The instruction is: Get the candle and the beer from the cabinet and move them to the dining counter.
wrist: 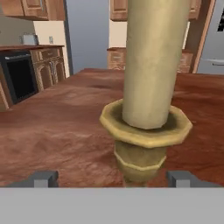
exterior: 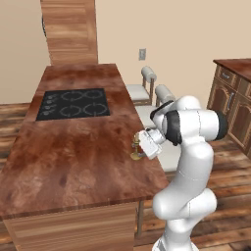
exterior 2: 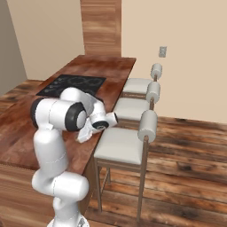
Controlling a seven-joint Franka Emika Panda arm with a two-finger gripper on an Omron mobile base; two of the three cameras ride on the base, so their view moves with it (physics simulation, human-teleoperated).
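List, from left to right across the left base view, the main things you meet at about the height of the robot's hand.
Reddish-brown wood-grain dining counter → short cream candle in a brass holder → open two-finger gripper → white padded stool seat.

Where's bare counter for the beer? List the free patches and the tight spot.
Free: the wide wood stretch of the dining counter between the cooktop and the near edge, left of the candle; also the strip beyond the cooktop toward the far end. Crowded: the right edge by the stools, where the open gripper flanks the candle.
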